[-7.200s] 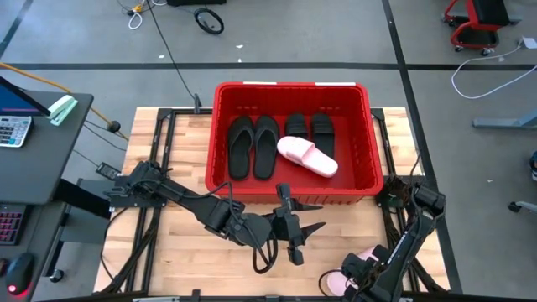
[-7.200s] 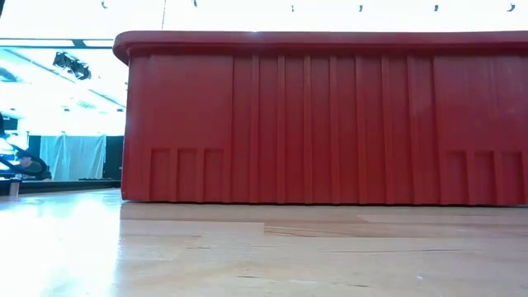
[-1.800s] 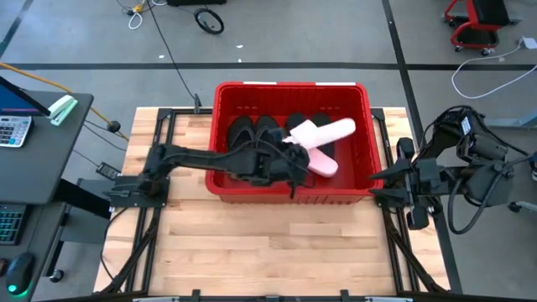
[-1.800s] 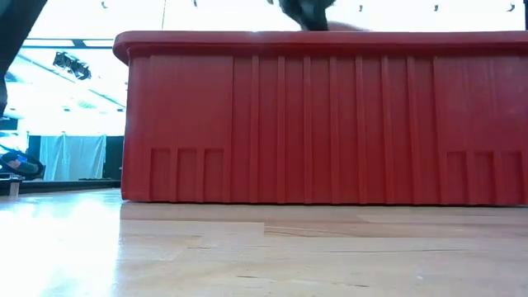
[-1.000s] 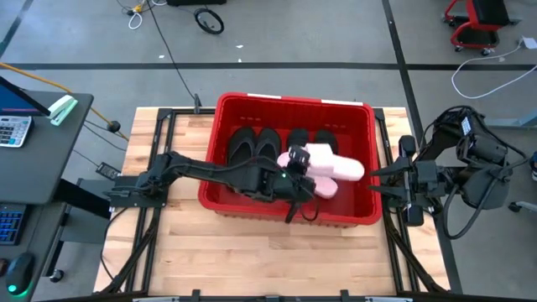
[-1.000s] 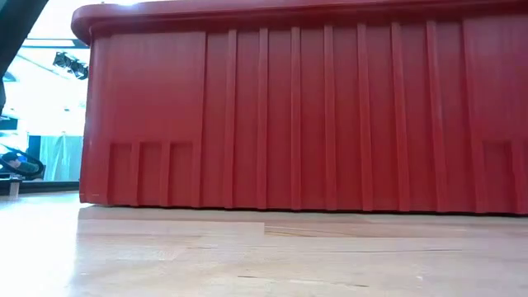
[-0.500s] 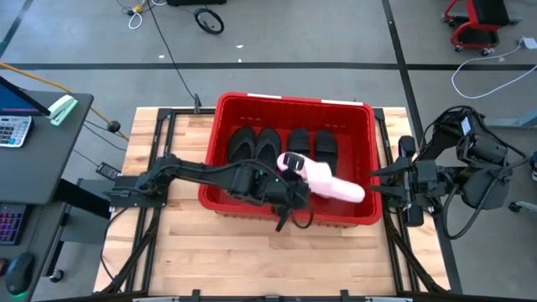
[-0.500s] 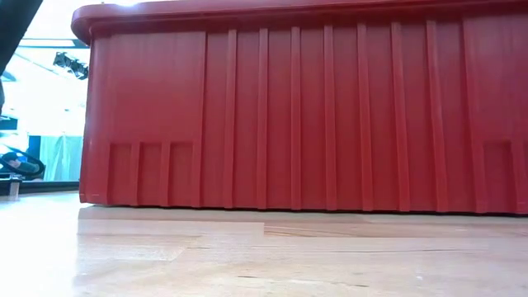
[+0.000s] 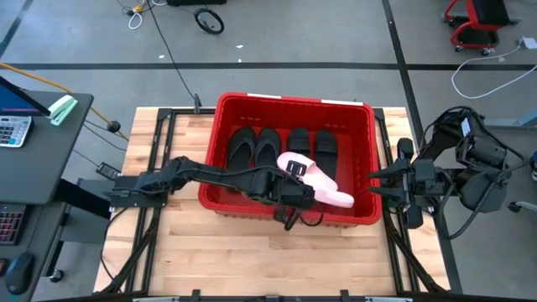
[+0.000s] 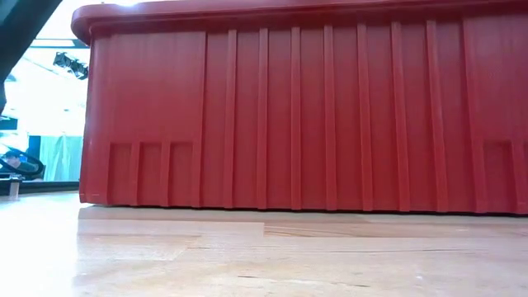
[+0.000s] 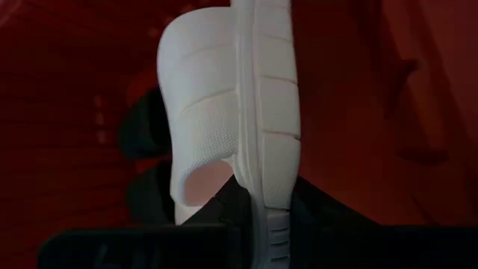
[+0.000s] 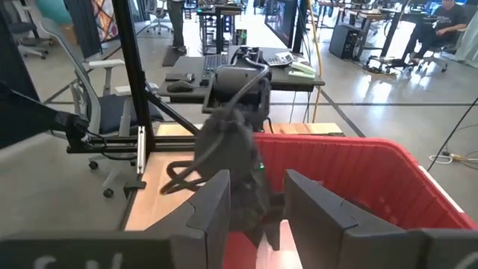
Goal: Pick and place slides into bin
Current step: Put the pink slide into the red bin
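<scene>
The red bin stands on the wooden table and fills the low view with its near wall. On its floor lie two black flip-flops, two black slides and a pale pink slide. My left gripper reaches into the bin from the table's left and is shut on a second pink slide, which stretches toward the bin's near right corner. My right gripper waits open at the bin's right rim, touching nothing. My left gripper pinches the pink slide by its sole at one end, one finger on each face. The fingers slant down into the bin from the left, along the slide's length. The slide stands on its edge, strap to one side; whether its far end touches the bin floor is hidden.
The right arm stands off the table's right side. A desk with a calculator is at the left. Bare wood lies between the bin and the table's near edge.
My left gripper has carried the pink slide toward the bin's near wall and down, rolling and tipping as it went. The slide has swung from lying across the other pink slide to pointing at the near right corner. The bin has shifted toward the table's near edge.
</scene>
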### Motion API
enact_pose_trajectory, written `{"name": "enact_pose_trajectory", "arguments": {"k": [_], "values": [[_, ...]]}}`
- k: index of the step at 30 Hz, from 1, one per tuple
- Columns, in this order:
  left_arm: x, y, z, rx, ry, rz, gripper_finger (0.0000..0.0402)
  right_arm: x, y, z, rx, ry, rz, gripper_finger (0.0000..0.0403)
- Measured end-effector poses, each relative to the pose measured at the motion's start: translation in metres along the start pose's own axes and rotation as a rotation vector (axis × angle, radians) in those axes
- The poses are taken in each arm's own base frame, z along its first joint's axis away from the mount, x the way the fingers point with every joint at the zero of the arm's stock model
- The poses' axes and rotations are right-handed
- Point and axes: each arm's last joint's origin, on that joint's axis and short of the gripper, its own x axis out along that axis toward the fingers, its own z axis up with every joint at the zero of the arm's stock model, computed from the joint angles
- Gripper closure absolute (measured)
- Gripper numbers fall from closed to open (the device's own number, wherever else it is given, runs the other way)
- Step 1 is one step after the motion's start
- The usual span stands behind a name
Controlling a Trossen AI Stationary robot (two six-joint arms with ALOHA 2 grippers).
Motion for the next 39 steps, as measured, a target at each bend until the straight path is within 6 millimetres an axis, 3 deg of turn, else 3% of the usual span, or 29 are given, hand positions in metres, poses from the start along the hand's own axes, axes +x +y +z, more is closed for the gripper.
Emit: {"name": "enact_pose_trajectory", "arguments": {"k": [15, 21, 31, 39], "values": [[0.023, 0.047, -0.026, -0.079, 0.026, -0.23, 0.035, 0.008, 0.011, -0.007, -0.054, 0.034, -0.016, 0.027], [0.033, 0.056, -0.032, -0.106, 0.03, -0.299, 0.035, 0.008, 0.011, -0.008, -0.056, 0.04, -0.019, 0.027], [0.05, 0.047, -0.037, -0.157, 0.059, -0.366, 0.0347, 0.008, 0.011, -0.008, -0.06, 0.041, -0.02, 0.027], [0.051, 0.035, -0.033, -0.129, 0.061, -0.388, 0.0304, 0.007, 0.009, -0.01, -0.077, 0.054, -0.026, 0.027]]}}
